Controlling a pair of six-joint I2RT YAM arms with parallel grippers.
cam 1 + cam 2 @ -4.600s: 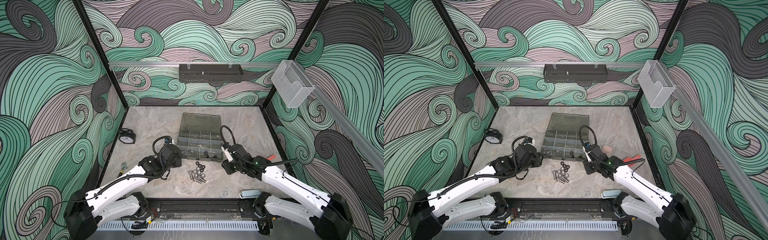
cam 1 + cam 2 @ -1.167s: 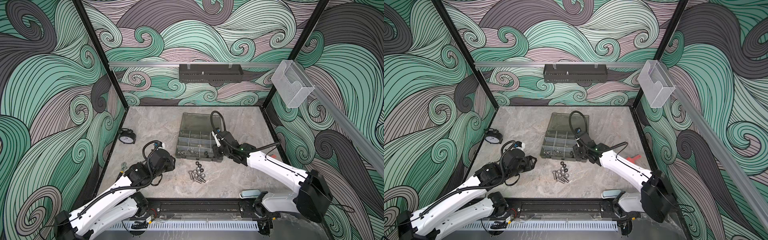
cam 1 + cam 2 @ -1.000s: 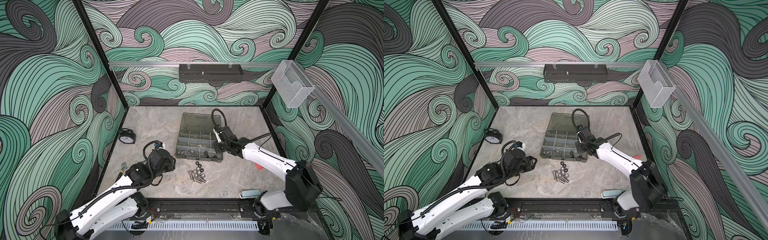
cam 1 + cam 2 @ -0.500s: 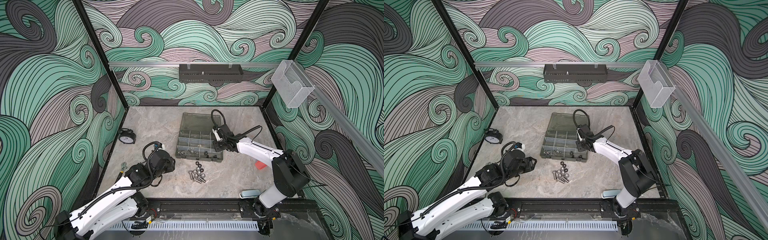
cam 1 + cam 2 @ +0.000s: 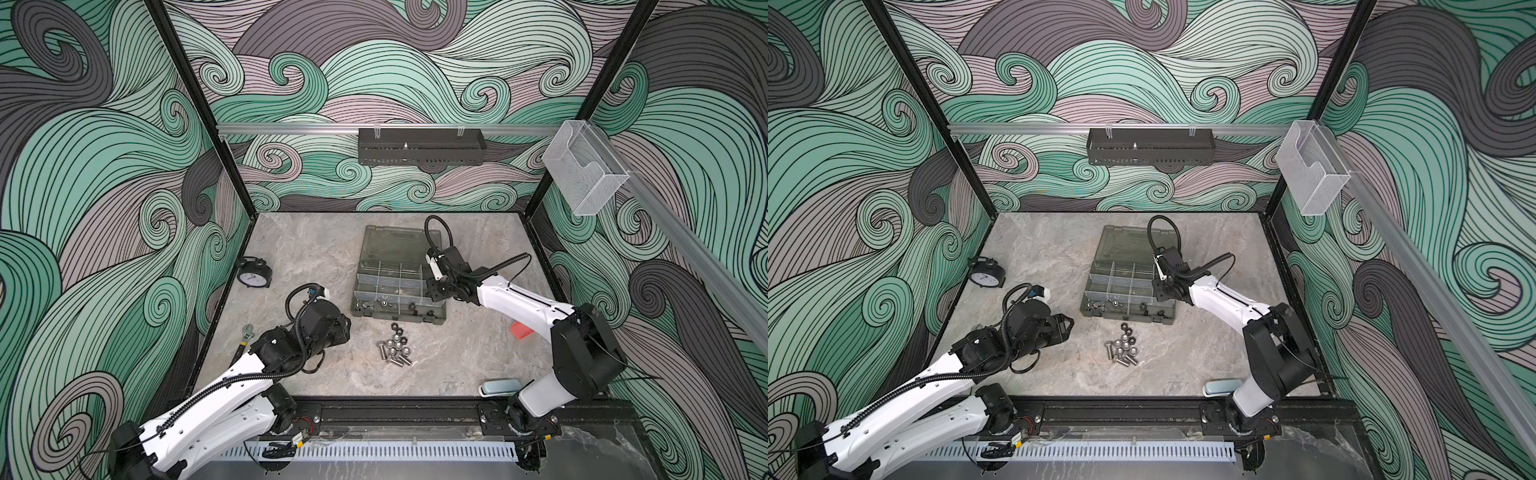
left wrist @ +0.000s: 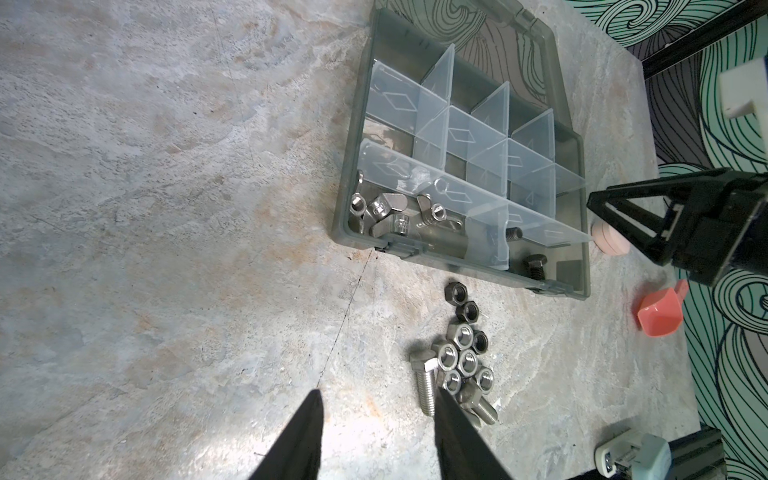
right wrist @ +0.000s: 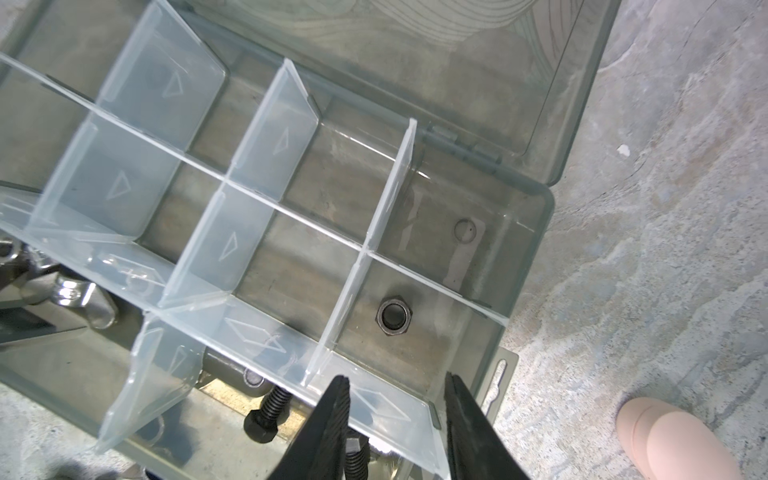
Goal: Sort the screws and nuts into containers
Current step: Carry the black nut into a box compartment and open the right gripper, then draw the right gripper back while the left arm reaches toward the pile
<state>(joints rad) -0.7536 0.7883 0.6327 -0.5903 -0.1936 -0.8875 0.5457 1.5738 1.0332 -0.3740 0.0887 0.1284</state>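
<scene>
Walls [image 5: 395, 75]: swirling wave pattern, green, mauve, grey, black outlines. Black corner posts [image 5: 199, 104]. Floor [image 5: 316, 249]: grey marbled stone look, evenly lit. Aluminium rail [image 5: 291, 128] across back wall carries black perforated tray [image 5: 419, 151]; clear box [image 5: 582, 170] on right-side rail.

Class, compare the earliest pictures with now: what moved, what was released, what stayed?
The right gripper swung from the table by the front corner of the organizer case to above its right-hand compartments. Its jaws stand open and empty, a black nut lying in the compartment below. The left gripper, open, drew back slightly. Case and loose pile of screws and nuts stayed put.
</scene>
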